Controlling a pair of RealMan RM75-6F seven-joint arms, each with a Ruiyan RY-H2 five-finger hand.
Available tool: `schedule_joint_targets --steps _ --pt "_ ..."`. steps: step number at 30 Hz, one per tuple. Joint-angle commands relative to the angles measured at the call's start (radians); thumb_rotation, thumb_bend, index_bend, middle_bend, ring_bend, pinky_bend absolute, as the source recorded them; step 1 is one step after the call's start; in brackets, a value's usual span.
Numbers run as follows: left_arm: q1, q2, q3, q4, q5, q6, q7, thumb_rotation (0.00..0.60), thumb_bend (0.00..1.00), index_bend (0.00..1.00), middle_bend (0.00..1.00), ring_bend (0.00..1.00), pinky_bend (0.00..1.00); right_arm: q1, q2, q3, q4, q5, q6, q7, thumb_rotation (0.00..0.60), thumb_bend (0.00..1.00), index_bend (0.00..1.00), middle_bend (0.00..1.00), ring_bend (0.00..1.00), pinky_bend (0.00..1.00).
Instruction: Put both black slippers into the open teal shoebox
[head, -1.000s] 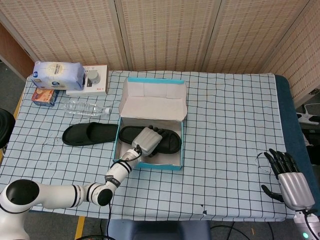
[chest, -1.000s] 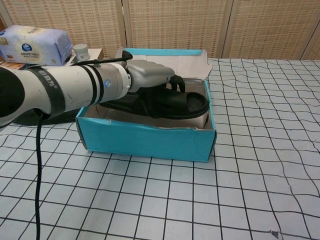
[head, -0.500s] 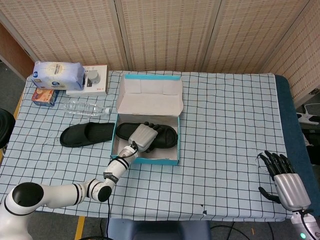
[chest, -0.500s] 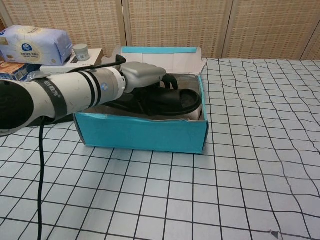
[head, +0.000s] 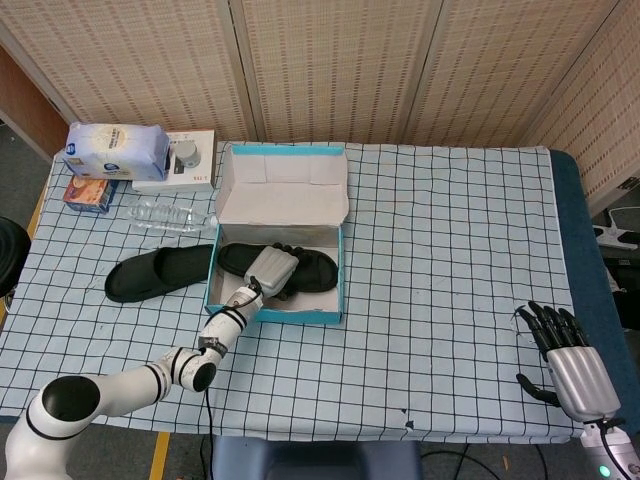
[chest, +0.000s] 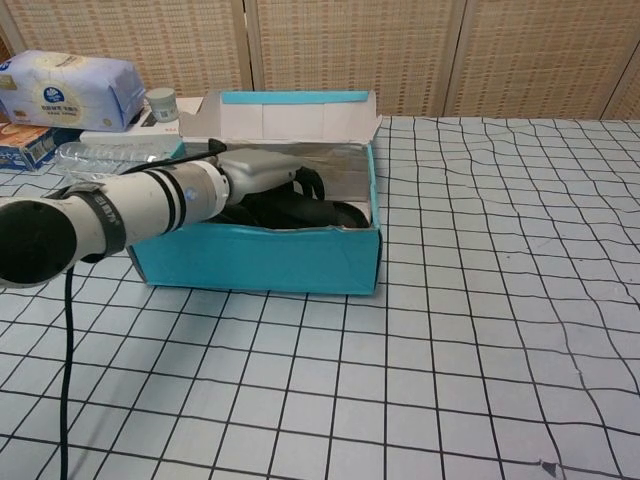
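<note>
The open teal shoebox (head: 272, 316) stands left of the table's middle, its lid (head: 283, 188) upright at the back. One black slipper (head: 312, 270) lies inside it. My left hand (head: 270, 270) reaches into the box over its front left wall and grips that slipper by its strap. From the chest view, the left hand (chest: 262, 172) curls over the slipper (chest: 318, 212) behind the box's front wall (chest: 260, 262). The other black slipper (head: 155, 273) lies flat on the cloth, touching the box's left side. My right hand (head: 572, 362) hovers open at the front right corner, holding nothing.
A clear water bottle (head: 168, 214) lies just behind the loose slipper. Further back left are a tissue pack (head: 116, 150), a white device (head: 188, 158) and a small orange box (head: 88, 193). A wicker screen closes off the back.
The shoebox has slid left across the cloth with my left hand in it. The held slipper now sits lower in the box. The loose slipper was pushed left too.
</note>
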Motion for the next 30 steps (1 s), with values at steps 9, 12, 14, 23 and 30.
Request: schedule_joint_targets --steps 9,12,14,23,30 --pt "0.017 0.010 0.004 -0.016 0.093 0.004 -0.049 0.600 0.46 0.20 0.19 0.10 0.23 -0.001 0.002 -0.001 -0.001 -0.004 0.005 0.002 0.578 0.14 0.00 0.00 0.00 0.00" --pt "0.030 0.043 -0.007 -0.081 0.132 0.028 -0.099 0.600 0.43 0.04 0.03 0.00 0.15 0.001 0.001 -0.002 0.000 -0.004 0.000 0.002 0.577 0.14 0.00 0.00 0.00 0.00" --pt "0.034 0.066 -0.013 -0.119 0.139 0.016 -0.128 0.600 0.42 0.00 0.00 0.00 0.13 0.003 0.000 -0.004 -0.001 -0.007 -0.003 0.000 0.577 0.14 0.00 0.00 0.00 0.00" --pt "0.054 0.140 -0.037 -0.219 0.154 0.024 -0.177 0.600 0.41 0.00 0.00 0.00 0.07 -0.003 0.000 -0.010 -0.006 -0.018 0.009 -0.006 0.577 0.14 0.00 0.00 0.00 0.00" --pt "0.092 0.255 -0.043 -0.378 0.192 0.096 -0.158 0.600 0.41 0.00 0.00 0.00 0.07 -0.002 0.000 -0.009 -0.005 -0.019 0.008 -0.006 0.577 0.14 0.00 0.00 0.00 0.00"
